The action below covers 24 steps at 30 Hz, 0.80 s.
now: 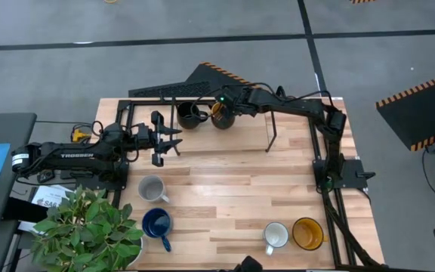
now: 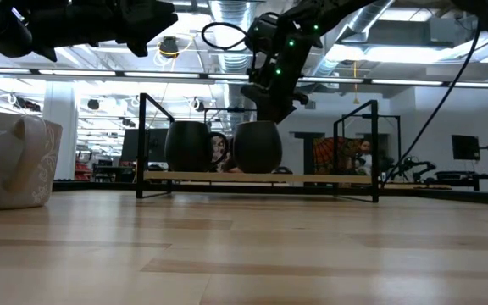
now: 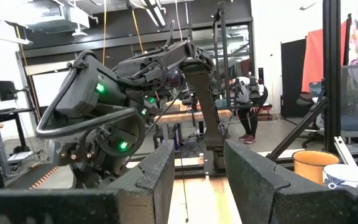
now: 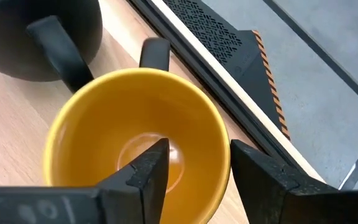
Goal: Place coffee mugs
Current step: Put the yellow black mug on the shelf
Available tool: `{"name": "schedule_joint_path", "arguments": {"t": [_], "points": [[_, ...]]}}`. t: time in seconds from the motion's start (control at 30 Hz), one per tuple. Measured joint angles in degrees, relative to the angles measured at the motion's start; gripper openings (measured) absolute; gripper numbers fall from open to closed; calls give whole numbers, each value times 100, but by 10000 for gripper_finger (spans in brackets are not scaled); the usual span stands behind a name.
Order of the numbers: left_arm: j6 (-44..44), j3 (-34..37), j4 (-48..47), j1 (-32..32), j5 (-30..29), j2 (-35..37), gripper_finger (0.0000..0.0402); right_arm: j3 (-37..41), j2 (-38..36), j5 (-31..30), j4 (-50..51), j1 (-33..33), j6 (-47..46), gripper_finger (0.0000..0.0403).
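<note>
A mug that is black outside and yellow inside (image 1: 223, 117) stands upright on the raised wooden shelf (image 2: 312, 177) at the table's far edge, next to a black mug (image 1: 189, 115). My right gripper (image 4: 197, 168) is above the mug with the yellow inside (image 4: 135, 118), open, with one finger inside the mug and one outside its rim. The black mug (image 4: 36, 31) stands just beside it. A grey mug (image 1: 151, 187), a dark blue mug (image 1: 157, 224), a white mug (image 1: 276, 236) and a yellow-orange mug (image 1: 307, 233) stand on the near half of the table. My left gripper (image 1: 174, 143) is open and empty at the left.
A black metal frame (image 1: 270, 128) carries the shelf and stands around the far part of the table. A potted plant (image 1: 89, 227) sits at the near left corner. A dark keyboard-like panel (image 1: 172, 89) lies beyond the far edge. Bare wood lies mid-table.
</note>
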<state>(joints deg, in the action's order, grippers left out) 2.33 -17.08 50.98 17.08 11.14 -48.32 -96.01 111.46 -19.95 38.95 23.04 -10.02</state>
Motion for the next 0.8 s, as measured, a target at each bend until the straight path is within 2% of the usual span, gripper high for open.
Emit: {"name": "schedule_joint_path", "arguments": {"t": [0.5,0.8], "points": [[0,2,-7,-2,0,-1,128,-4,-178,-6,24,25,183,192],[87,2,-47,0,-66,0,128,-2,-873,16,203,25,605,192]]}}
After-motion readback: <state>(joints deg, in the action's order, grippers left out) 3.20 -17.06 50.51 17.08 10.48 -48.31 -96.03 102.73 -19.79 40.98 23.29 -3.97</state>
